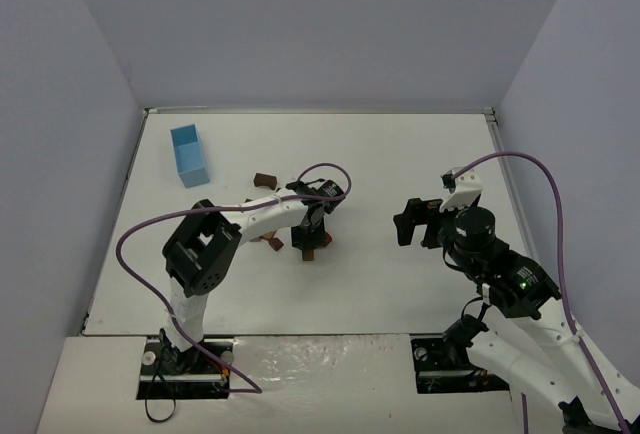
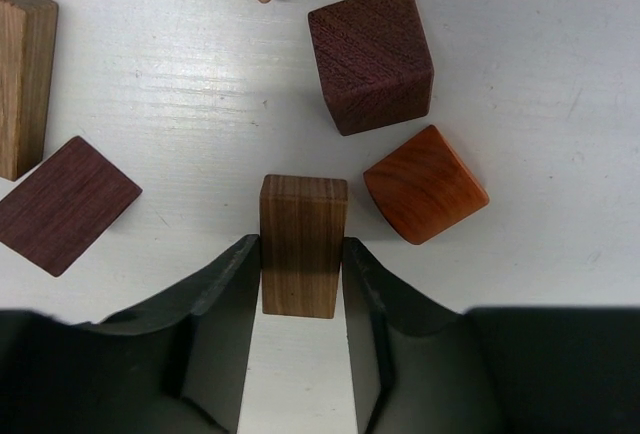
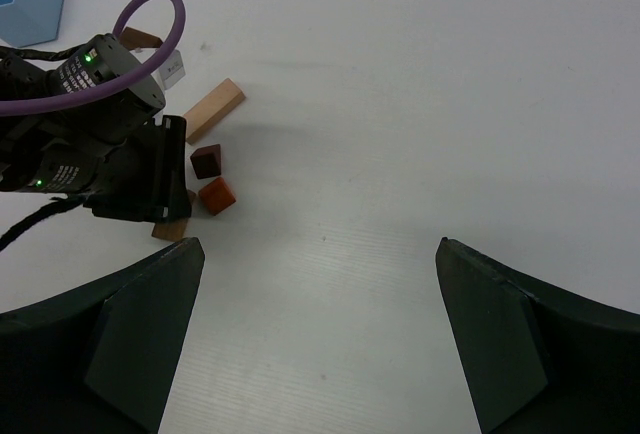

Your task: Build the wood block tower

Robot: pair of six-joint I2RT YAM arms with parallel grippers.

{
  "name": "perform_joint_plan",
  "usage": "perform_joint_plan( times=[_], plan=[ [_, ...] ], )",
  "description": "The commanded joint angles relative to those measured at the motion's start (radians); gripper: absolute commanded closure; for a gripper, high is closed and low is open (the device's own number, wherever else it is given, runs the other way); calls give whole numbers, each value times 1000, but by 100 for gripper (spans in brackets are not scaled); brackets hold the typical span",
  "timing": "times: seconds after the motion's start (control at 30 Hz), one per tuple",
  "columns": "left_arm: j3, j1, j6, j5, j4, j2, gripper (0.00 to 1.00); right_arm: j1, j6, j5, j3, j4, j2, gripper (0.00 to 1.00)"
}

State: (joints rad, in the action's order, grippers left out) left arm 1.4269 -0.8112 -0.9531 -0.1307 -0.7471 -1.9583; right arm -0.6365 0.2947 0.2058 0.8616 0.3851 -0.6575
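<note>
- Left hand (image 2: 300, 254) is pinching the brown block (image 2: 303, 239) between both fingers, low on the surface (image 2: 530, 44).
- Right hand (image 3: 320, 324) is hanging spread wide, well apart from the wood blocks (image 3: 207, 161).

A robotics lab test cell: a white bench (image 1: 400, 154) walled in by plain pale panels (image 1: 320, 24) on three sides. Two cabled robot arms (image 1: 200, 254) are bolted at its near edge; wood blocks (image 2: 370, 54) and a blue box (image 1: 188, 154) lie on it.
</note>
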Motion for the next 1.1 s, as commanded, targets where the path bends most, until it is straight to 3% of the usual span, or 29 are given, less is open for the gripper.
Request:
perform_joint_plan(
  times=[0.0, 0.17, 0.3, 0.57, 0.9, 1.07],
  plan=[
    [14, 4, -5, -6, -13, 43, 79, -7, 8, 33, 19, -57, -17, 0],
    [0, 4, -2, -8, -18, 97, 90, -8, 8, 34, 19, -57, -14, 0],
    [36, 24, 69, -16, -76, 163, 93, -8, 0, 38, 25, -56, -14, 0],
    [324, 219, 365, 17, -295, 194, 93, -6, -71, 53, 63, -57, -69, 0],
    [616, 433, 682, 75, -367, 13, 93, -6, -142, 19, 101, -57, -161, 0],
    [707, 476, 740, 93, -365, -98, 92, -6, -118, 8, 91, -58, -182, 0]
  ],
)
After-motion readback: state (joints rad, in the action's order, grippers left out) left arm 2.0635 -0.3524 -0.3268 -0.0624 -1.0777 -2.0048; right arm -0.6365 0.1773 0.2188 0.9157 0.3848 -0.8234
